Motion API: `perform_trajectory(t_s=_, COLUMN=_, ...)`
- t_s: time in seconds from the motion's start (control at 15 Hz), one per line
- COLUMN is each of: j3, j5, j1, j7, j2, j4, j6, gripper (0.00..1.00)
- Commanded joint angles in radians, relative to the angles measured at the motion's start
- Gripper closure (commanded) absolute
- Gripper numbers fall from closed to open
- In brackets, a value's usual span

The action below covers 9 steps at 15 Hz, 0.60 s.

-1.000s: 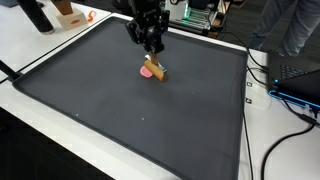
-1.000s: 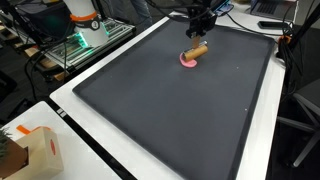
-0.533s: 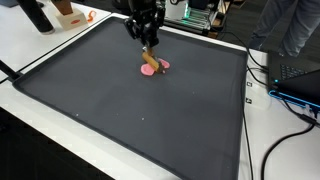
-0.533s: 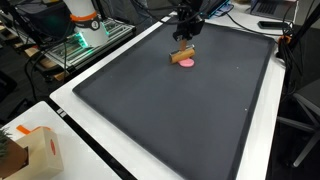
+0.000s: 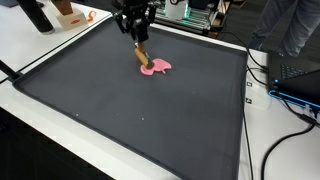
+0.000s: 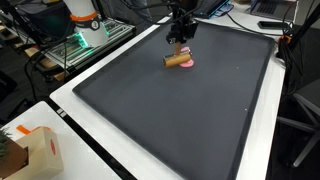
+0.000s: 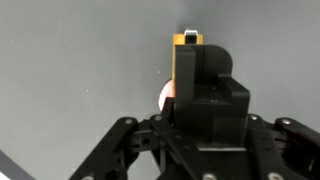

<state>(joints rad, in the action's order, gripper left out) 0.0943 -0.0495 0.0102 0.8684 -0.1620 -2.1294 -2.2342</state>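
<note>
Change: Since a second ago the tool (image 5: pixel 137 40) had crossed over the pink piece (image 5: pixel 157 68), carrying the roller (image 5: pixel 141 56) from one side of it to the other. The pink piece lay about where it had been.
Box: a cardboard box (image 6: pixel 33 150) stood nearest the camera in an exterior view, on the white surface (image 6: pixel 88 132) and well apart from the rest.
Mat: a dark mat (image 5: pixel 150 120) covered most of the surface, bare across its near part in both exterior views.
Pink piece: it lay flat on the far part of the mat (image 6: pixel 170 110), just beside the roller. In the wrist view only a sliver (image 7: pixel 166 96) showed past the tool.
Roller: a tan wooden roller with a handle, held about level by the pink piece (image 6: pixel 188 63). Whether the two touched could not be told.
Tool: about half open on the roller's handle and hanging over the mat's far part (image 6: pixel 180 40).
</note>
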Motion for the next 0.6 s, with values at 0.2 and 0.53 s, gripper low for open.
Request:
perform_trajectory(t_s=0.2, j3=-0.015, j5=0.000, j1=-0.001, j7=0.022, j2=0.150, j4=-0.089, j6=-0.019, gripper=0.76)
perform_trajectory(t_s=0.53, j3=-0.015, j5=0.007, j1=0.024, j7=-0.016, j2=0.251, j4=-0.104, j6=0.006, gripper=0.76)
